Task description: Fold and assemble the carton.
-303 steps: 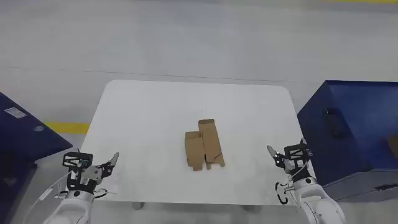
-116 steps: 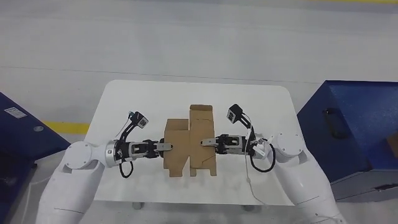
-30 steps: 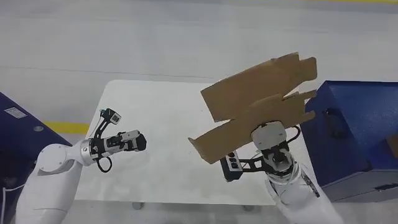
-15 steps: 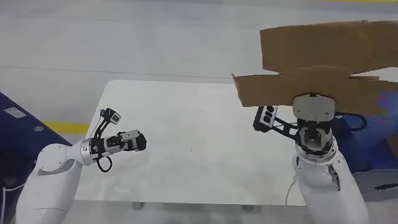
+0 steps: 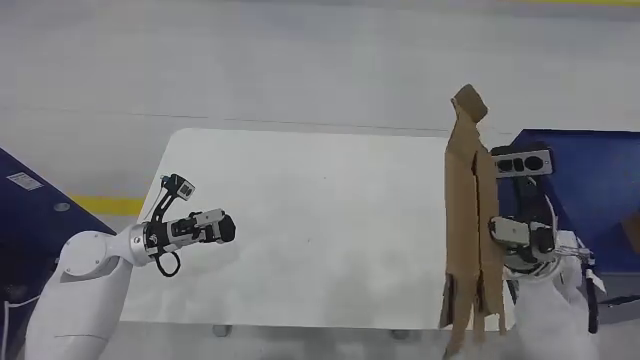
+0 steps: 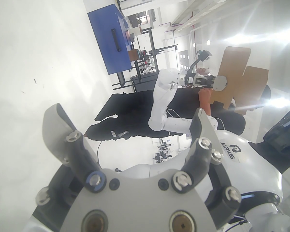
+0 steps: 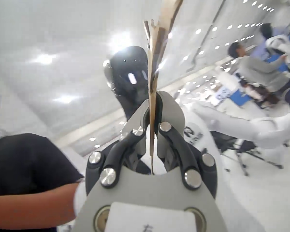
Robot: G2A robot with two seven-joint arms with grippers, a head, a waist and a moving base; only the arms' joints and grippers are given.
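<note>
Top view: the flattened carton point(image 5: 470, 210) was seen edge-on as a narrow brown strip at the right of the frame, crossing the right edge of the table point(image 5: 300, 190) and raised off it. The right gripper point(image 5: 498, 232) was clamped on it about mid-length, a hold that probably left both flapped ends free for folding. The left gripper point(image 5: 228, 228) hung at the lower left of the frame over the table's left side, well apart from the carton, probably waiting for the panels to be presented. Left wrist view: the left gripper point(image 6: 128, 117) had its fingers spread wide with nothing between them. Far beyond it, the carton point(image 6: 241, 78) showed its broad stepped face, pinched by the right gripper point(image 6: 217, 85). Right wrist view: the right gripper point(image 7: 151, 107) had both fingers pressed against the carton point(image 7: 171, 3), whose thin edge ran straight out from between them. The layers lay flat together, so the carton appeared unopened and the assembly barely begun.
</note>
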